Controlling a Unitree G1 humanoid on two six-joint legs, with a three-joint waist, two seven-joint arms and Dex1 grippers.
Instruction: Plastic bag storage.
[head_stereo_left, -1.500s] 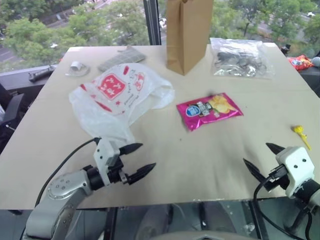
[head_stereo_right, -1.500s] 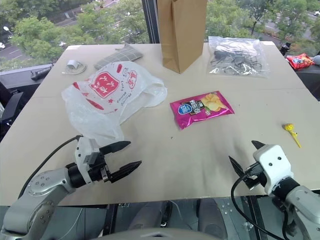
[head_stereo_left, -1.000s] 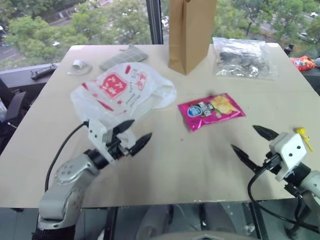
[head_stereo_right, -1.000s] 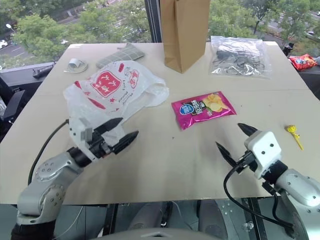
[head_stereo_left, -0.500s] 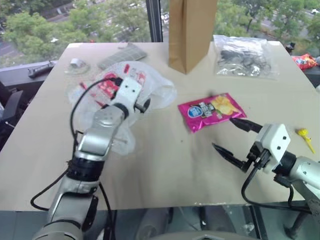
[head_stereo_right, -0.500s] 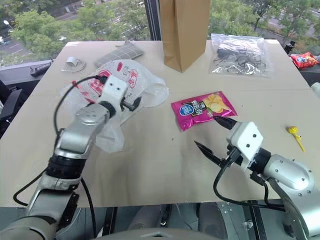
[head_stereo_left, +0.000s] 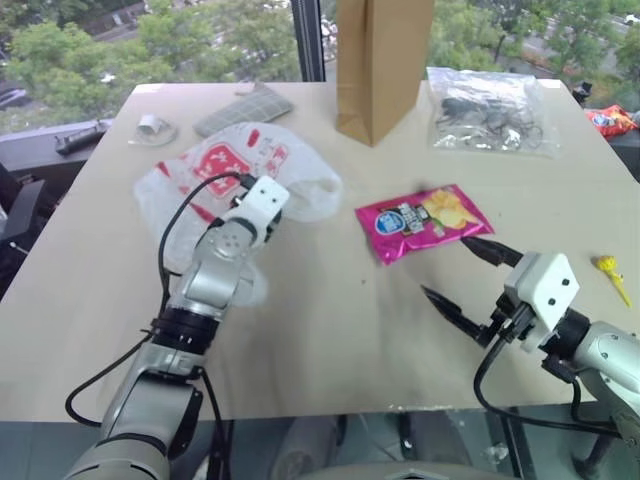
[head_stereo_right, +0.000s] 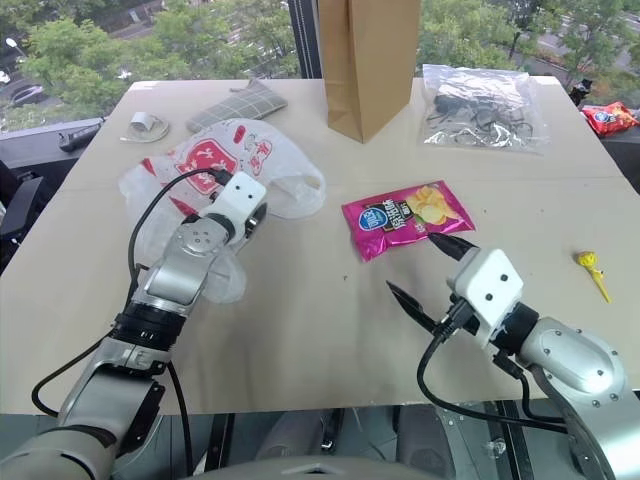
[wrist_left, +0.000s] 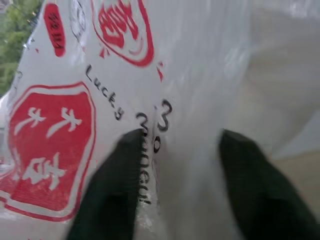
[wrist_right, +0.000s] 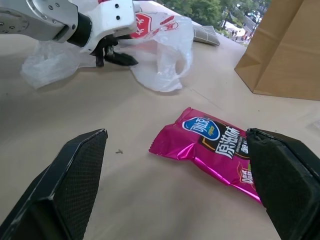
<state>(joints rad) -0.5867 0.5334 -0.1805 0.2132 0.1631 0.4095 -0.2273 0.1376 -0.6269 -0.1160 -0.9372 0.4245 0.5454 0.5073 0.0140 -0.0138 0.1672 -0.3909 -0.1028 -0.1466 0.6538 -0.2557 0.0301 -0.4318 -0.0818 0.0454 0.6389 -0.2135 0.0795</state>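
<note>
Left claw (wrist_right: 116, 56): reaches forward over the plastic bag (head_stereo_left: 205, 170), black fingers (wrist_left: 120, 185) a little apart and pressed against the film; whether they have pinched it I cannot tell.
Right claw (head_stereo_left: 468, 280): spread wide, holding nothing, hovering over bare counter (head_stereo_left: 330, 330) just short of the pink snack packet (head_stereo_left: 425, 221).
Plastic bag: crumpled flat on the counter's left half, red printed squares facing up.
Pink snack packet: lies near the counter's middle, apart from the bag.
Brown paper bag (head_stereo_left: 380, 60): upright at the far edge.
Clear bag of dark items (head_stereo_left: 488, 110): beside the paper bag, toward the right.
</note>
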